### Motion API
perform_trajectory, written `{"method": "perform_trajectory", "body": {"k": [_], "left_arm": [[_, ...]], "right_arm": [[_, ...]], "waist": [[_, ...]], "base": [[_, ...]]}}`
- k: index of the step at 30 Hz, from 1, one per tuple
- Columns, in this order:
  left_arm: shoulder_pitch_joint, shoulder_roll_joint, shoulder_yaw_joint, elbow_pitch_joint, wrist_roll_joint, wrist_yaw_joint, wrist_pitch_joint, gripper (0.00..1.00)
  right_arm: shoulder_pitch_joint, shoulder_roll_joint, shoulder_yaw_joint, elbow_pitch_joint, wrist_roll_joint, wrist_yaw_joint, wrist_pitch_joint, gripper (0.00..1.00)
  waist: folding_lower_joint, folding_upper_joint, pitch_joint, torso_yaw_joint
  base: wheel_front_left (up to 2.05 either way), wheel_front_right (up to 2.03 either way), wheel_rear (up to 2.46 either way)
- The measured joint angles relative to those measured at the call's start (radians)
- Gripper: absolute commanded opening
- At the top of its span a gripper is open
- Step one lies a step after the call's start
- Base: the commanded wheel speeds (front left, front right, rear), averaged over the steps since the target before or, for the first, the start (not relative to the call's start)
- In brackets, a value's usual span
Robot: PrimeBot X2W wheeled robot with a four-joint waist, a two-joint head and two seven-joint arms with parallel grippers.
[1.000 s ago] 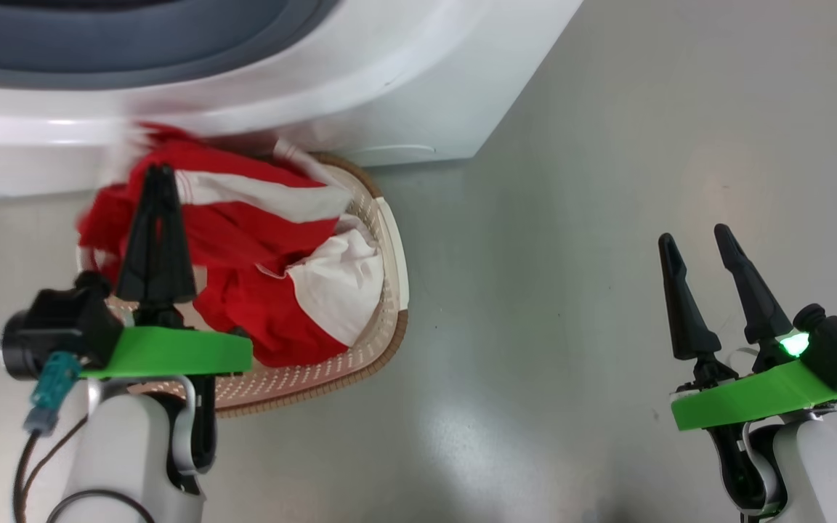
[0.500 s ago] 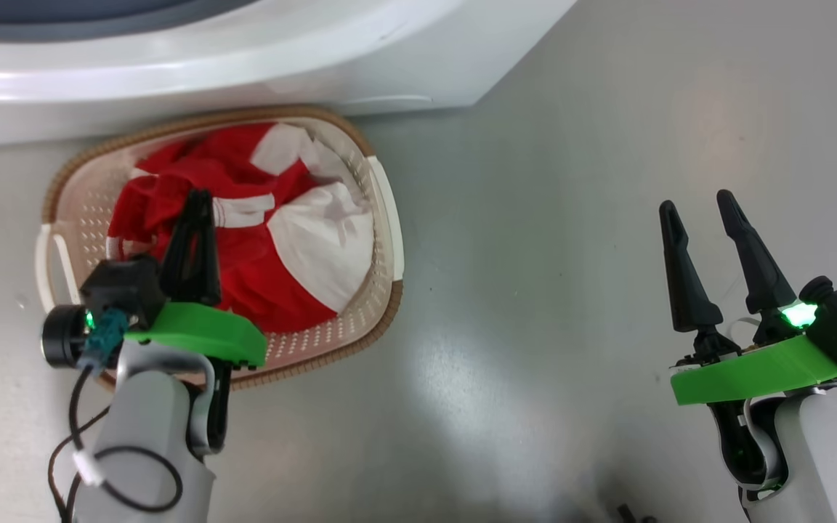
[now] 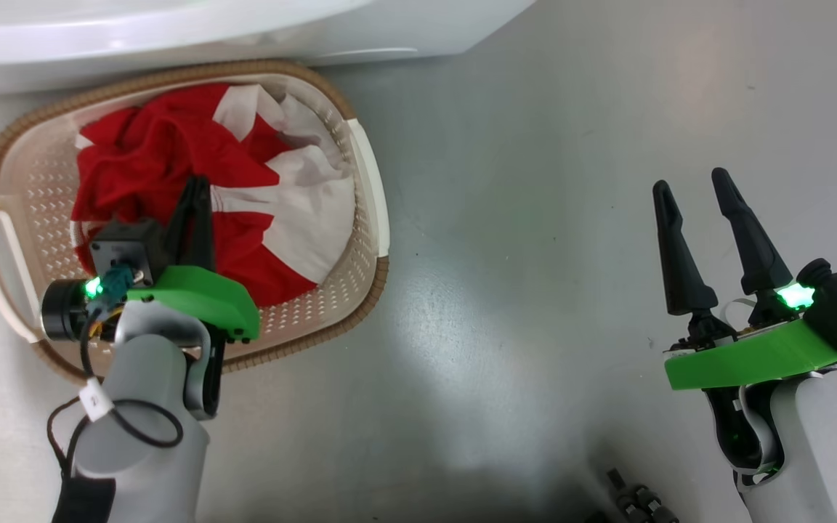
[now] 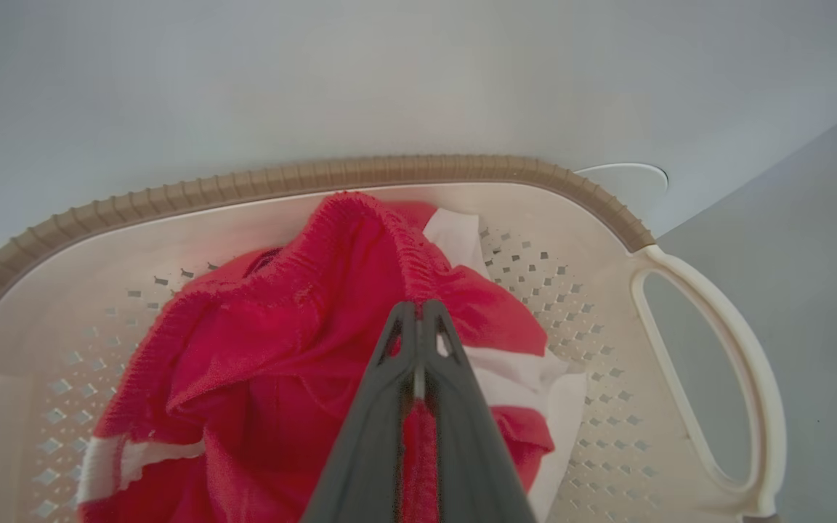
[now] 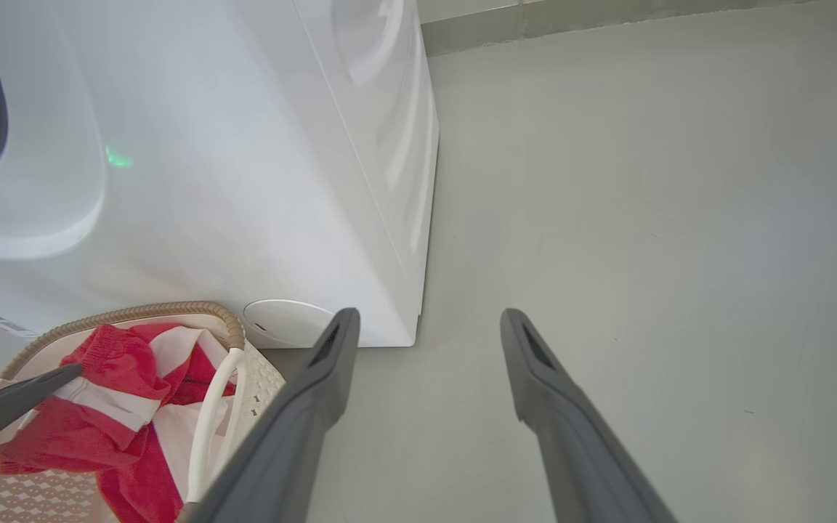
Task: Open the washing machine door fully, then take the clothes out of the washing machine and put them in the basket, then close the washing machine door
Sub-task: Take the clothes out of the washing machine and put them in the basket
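Left jaws: pressed together on a fold of the clothes (image 4: pixel 302 341), with the red waistband pinched at their tips, low inside the basket (image 3: pixel 309 312).
Right jaws: spread wide and holding nothing, well apart from the basket on its right, over bare floor (image 3: pixel 535 218).
Clothes: a red and white bundle heaped within the basket's rim.
Washing machine (image 3: pixel 99 29): just behind the basket.
Risk: lifting before the left jaws part would likely drag the bundle back over the rim. A snagged waistband could also tug the light basket askew.
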Motion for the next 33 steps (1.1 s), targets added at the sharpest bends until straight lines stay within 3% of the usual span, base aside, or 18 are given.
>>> {"method": "perform_trajectory", "body": {"k": [11, 12, 15, 16, 17, 18, 33], "left_arm": [[-0.079, -0.001, 0.013, 0.166, 0.002, -0.009, 0.000, 0.02], [-0.082, -0.001, 0.016, 0.165, 0.002, -0.009, 0.000, 0.25], [-0.082, -0.001, 0.026, 0.164, 0.002, -0.017, 0.000, 0.49], [-0.082, -0.001, 0.029, 0.161, 0.002, -0.017, 0.000, 0.76], [-0.081, -0.001, 0.031, 0.157, 0.002, -0.018, 0.000, 0.91], [-0.080, -0.001, 0.033, 0.150, 0.001, -0.018, 0.000, 0.98], [0.034, -0.002, 0.066, 0.043, -0.028, -0.054, 0.000, 1.00]], "right_arm": [[-0.018, -0.005, 0.011, -0.004, 0.000, 0.000, 0.000, 1.00], [-0.020, -0.005, 0.010, -0.004, 0.000, 0.000, 0.000, 1.00], [-0.020, -0.005, 0.008, -0.004, 0.000, 0.000, 0.000, 1.00], [-0.020, -0.005, 0.007, -0.003, 0.000, 0.000, 0.000, 1.00], [-0.020, -0.005, 0.007, -0.003, 0.000, 0.000, 0.000, 1.00], [-0.020, -0.005, 0.007, -0.002, 0.000, 0.000, 0.000, 1.00], [-0.005, -0.006, -0.012, 0.025, -0.005, 0.000, 0.000, 1.00]], "waist": [[0.0000, 0.0000, 0.023, -0.013], [0.0000, 0.0000, 0.022, -0.012], [0.0000, 0.0000, 0.016, -0.010], [0.0000, 0.0000, 0.013, -0.009], [0.0000, 0.0000, 0.009, -0.008], [0.0000, 0.0000, 0.005, -0.007], [0.0000, 0.0000, -0.134, 0.005]], "base": [[0.00, 0.00, 0.00], [0.00, 0.00, 0.00], [0.00, 0.00, 0.00], [0.00, 0.00, 0.00], [0.00, 0.00, 0.00], [0.00, 0.00, 0.00], [0.00, 0.00, 0.00]]}}
